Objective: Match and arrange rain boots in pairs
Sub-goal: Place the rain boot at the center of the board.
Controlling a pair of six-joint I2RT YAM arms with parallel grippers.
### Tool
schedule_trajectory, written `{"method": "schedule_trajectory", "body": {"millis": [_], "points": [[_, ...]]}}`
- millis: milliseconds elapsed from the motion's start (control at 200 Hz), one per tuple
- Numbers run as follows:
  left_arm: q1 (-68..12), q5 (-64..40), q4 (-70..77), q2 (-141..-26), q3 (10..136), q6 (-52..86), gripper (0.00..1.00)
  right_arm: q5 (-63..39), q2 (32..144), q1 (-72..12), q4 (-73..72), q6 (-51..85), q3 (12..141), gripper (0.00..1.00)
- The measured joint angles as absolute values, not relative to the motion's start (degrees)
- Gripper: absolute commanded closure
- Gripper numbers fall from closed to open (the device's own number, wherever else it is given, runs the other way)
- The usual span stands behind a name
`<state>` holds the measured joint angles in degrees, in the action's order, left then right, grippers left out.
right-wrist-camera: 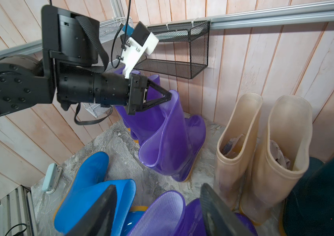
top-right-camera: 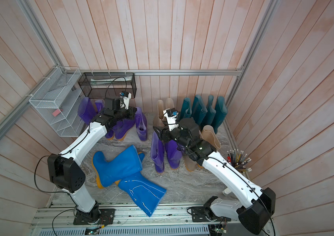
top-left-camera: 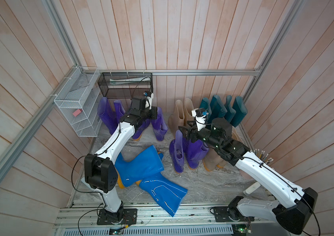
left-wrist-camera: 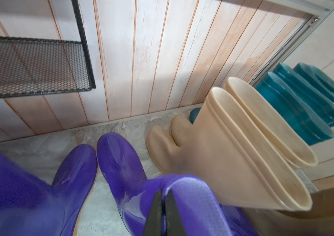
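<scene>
Two grippers, two states. The left gripper (right-wrist-camera: 169,97) is pinched tight on the top rim of a purple boot (right-wrist-camera: 170,143). That boot stands sole-down on the floor (right-wrist-camera: 121,147), shaft creased, near the back wall. It is just beside the other purple boots (top-left-camera: 109,116), below the black basket (top-left-camera: 125,84). The left wrist view shows the same pinch: fingers (left-wrist-camera: 154,216) pressed together with the purple rim between them.

The right gripper (right-wrist-camera: 158,212) is spread wide, one jaw to each side of the shaft top of the purple pair (top-left-camera: 184,153), which stands mid-floor. Nothing is clamped; I cannot tell if the pads touch the rim.

Other boots:
- Blue boots (top-left-camera: 141,165) lie on their sides, overlapping, near the front by the left arm's base.
- Four teal boots (top-left-camera: 221,111) stand upright in the back right corner.
- A beige pair (top-left-camera: 183,112) stands just beside the teal ones.
- More beige boots (top-left-camera: 211,161) sit under the right arm, touching the purple pair.
</scene>
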<state>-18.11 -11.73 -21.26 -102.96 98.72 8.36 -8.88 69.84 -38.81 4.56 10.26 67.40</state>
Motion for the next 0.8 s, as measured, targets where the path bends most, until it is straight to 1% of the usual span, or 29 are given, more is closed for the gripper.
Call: {"method": "schedule_trajectory", "body": {"millis": [325, 585, 595, 630, 645, 660, 715, 800], "points": [[-13.21, -16.53, -13.8, -111.02, 102.59, 9.98, 1.0, -8.38, 67.94, -38.41, 5.26, 10.26, 65.78, 0.34], [-13.17, -20.62, -10.44, -112.49, 102.72, 15.14, 1.0, -7.35, 66.15, -38.11, 5.91, 10.28, 65.49, 0.33], [-13.21, -20.8, -10.39, -112.49, 102.72, 15.49, 0.99, -7.35, 66.15, -38.11, 5.93, 10.28, 65.49, 0.34], [-13.37, -21.23, -10.17, -112.49, 102.72, 16.19, 0.86, -7.33, 66.17, -38.09, 6.07, 10.28, 65.47, 0.34], [-13.45, -21.41, -10.11, -112.49, 102.72, 16.6, 0.78, -7.33, 66.19, -38.09, 6.09, 10.28, 65.45, 0.34], [-13.54, -21.61, -10.02, -112.49, 102.72, 16.67, 0.72, -7.33, 66.19, -38.09, 6.09, 10.28, 65.45, 0.34], [-13.8, -22.44, -9.1, -112.49, 102.74, 18.04, 0.55, -7.33, 66.22, -38.09, 6.09, 10.31, 65.43, 0.33], [-14.02, -23.64, -7.7, -112.49, 103.18, 18.79, 0.47, -7.35, 66.22, -38.09, 6.09, 10.33, 65.43, 0.33]]}}
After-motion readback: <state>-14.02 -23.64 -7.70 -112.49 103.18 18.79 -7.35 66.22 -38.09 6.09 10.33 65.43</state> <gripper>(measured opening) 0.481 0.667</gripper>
